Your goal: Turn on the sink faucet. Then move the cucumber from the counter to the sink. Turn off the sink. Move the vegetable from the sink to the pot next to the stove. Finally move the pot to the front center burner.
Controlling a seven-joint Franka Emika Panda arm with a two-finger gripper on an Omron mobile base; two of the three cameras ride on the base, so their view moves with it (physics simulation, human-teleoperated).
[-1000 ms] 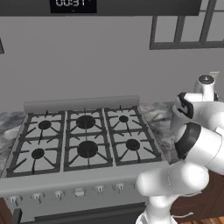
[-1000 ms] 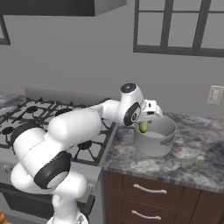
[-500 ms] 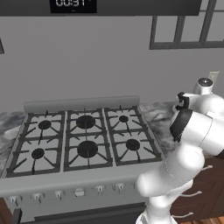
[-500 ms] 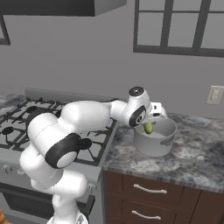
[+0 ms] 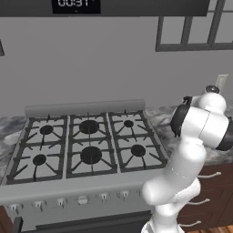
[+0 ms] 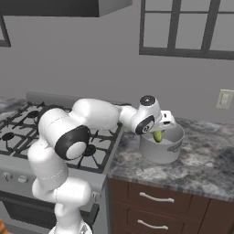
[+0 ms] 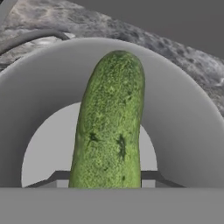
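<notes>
Now cucumber (image 7: pixel 109 122) between fingers, inside pot (image 6: pixel 162 147)

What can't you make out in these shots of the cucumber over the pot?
- Pot floor: in the right base view its own wall hides part of it.
- Pot in the left base view: the arm blocks it.
- Stove knob settings: too small.

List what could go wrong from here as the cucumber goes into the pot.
1. The cucumber hangs upright from the claw over the steel pot; let go now, it may tip against the wall or rim rather than lie flat.
2. The claw sits close above the rim, so lowering further could nudge the pot along the counter.
3. The pot stands near the stove edge; a shove might shift it.
</notes>
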